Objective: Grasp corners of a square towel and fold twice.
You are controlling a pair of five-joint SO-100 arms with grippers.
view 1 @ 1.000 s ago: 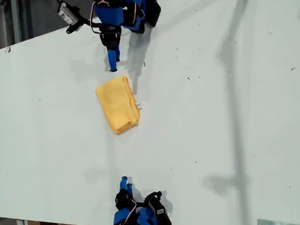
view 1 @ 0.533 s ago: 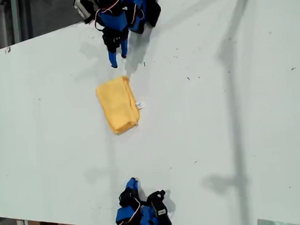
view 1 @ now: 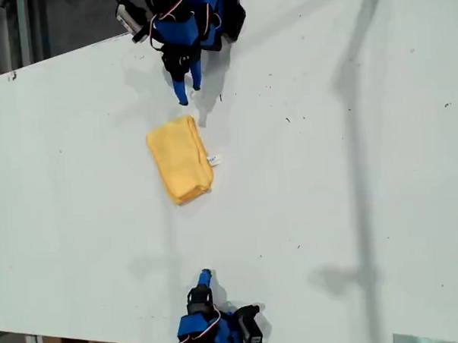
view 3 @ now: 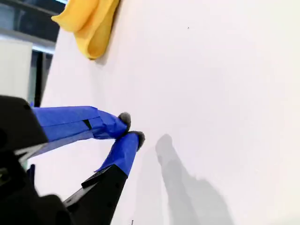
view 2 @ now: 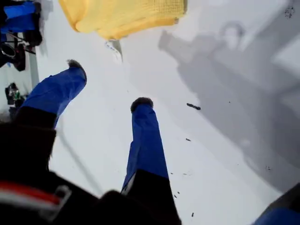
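Note:
The square towel (view 1: 180,160) lies folded into a narrow yellow-orange stack on the white table (view 1: 328,175), its white tag (view 1: 214,160) sticking out toward the exterior view's right. My first gripper (view 1: 189,93) hangs open just beyond the towel's far end, touching nothing. The first wrist view shows the towel's edge (view 2: 126,16) and tag (view 2: 115,47) ahead of the spread fingertips of my first gripper (view 2: 108,84). My second gripper (view 1: 205,276) is shut and empty near the table's front edge, well short of the towel. In the second wrist view my second gripper (view 3: 132,127) points toward the towel (view 3: 91,23).
Both arm bases (view 1: 199,13) (view 1: 217,331) stand at the far and near table edges in the exterior view. Bare white table surface stretches to the exterior view's left and right of the towel. Small dark specks (view 1: 287,120) dot the surface.
My first gripper has shifted toward the exterior view's right and spread its fingers. My second gripper has also slid to that side. The towel has not moved.

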